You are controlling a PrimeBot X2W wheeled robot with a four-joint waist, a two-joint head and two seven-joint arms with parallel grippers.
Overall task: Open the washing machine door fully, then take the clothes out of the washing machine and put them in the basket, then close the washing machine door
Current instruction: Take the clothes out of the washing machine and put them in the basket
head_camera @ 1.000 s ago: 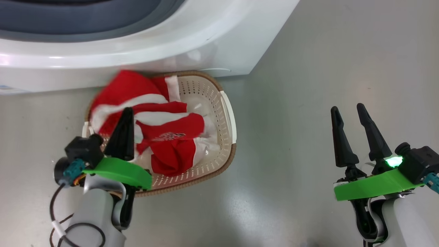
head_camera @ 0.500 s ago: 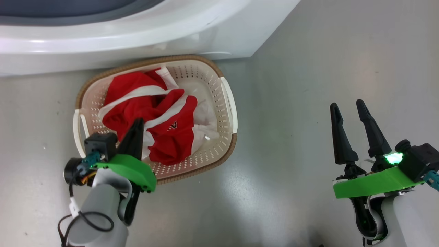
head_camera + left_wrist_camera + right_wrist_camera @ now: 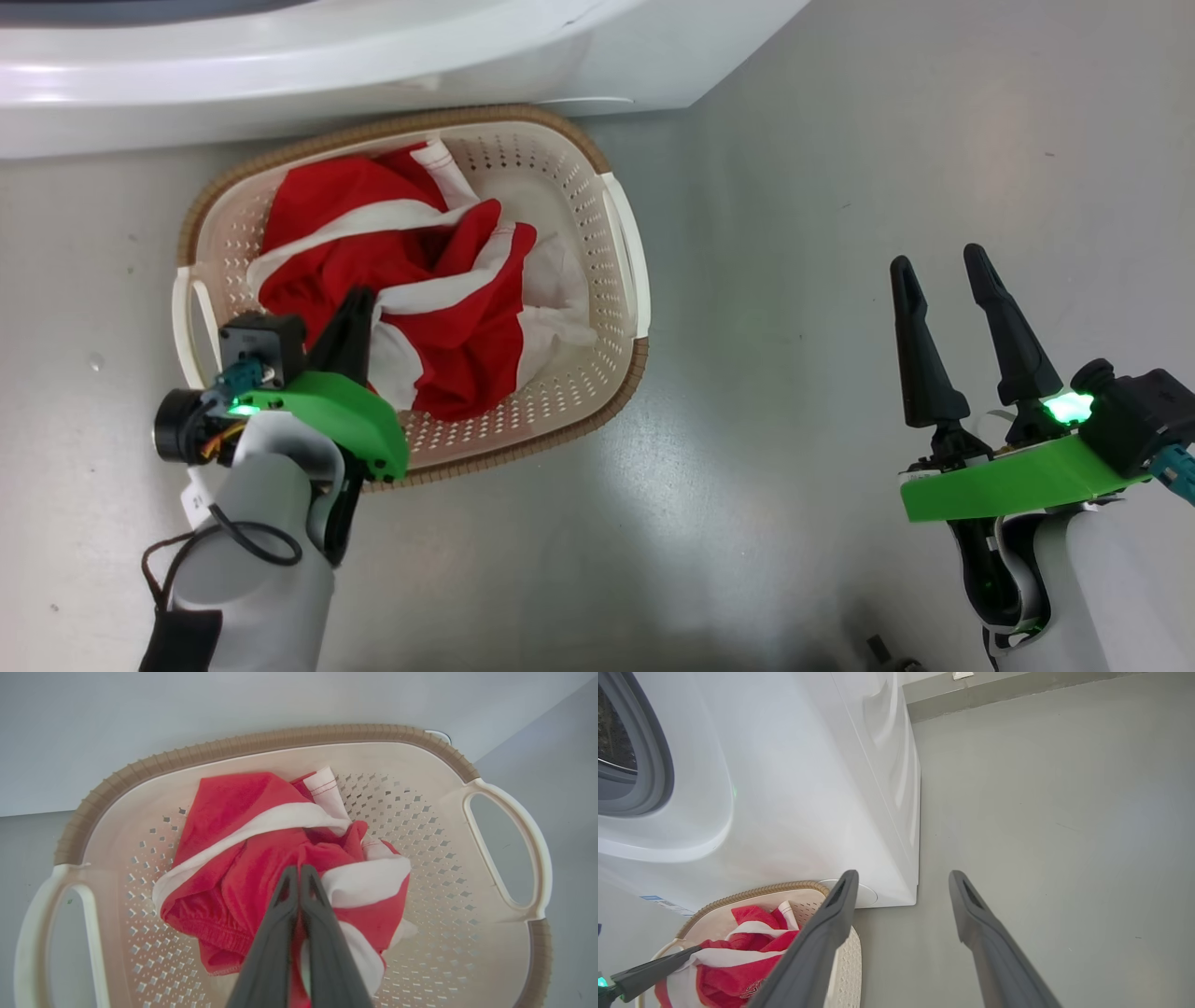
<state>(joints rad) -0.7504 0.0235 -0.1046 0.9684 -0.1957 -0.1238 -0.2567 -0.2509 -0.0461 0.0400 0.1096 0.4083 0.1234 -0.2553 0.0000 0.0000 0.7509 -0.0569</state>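
Note:
The cream basket (image 3: 623,245) stands on the floor against the white washing machine (image 3: 373,56). The red and white clothes (image 3: 439,308) lie bundled inside the basket (image 3: 280,742). My left gripper (image 3: 358,301) is low over the basket's near side, shut, with its tips (image 3: 298,871) pinched into the red clothes (image 3: 233,858). My right gripper (image 3: 937,259) hovers open and empty over bare floor to the right. In the right wrist view, that gripper (image 3: 904,875) points past the machine's corner (image 3: 784,788). The washing machine door is out of view.
The machine's grey rubber ring (image 3: 661,765) shows at the far left of the right wrist view. Grey floor (image 3: 840,140) stretches to the right of the basket and the machine. A skirting board (image 3: 1017,688) runs along the far wall.
The left gripper has come down with the clothes, and the bundle now rests inside the basket. The head camera has shifted, so the machine sits higher in view. The right gripper has barely moved.

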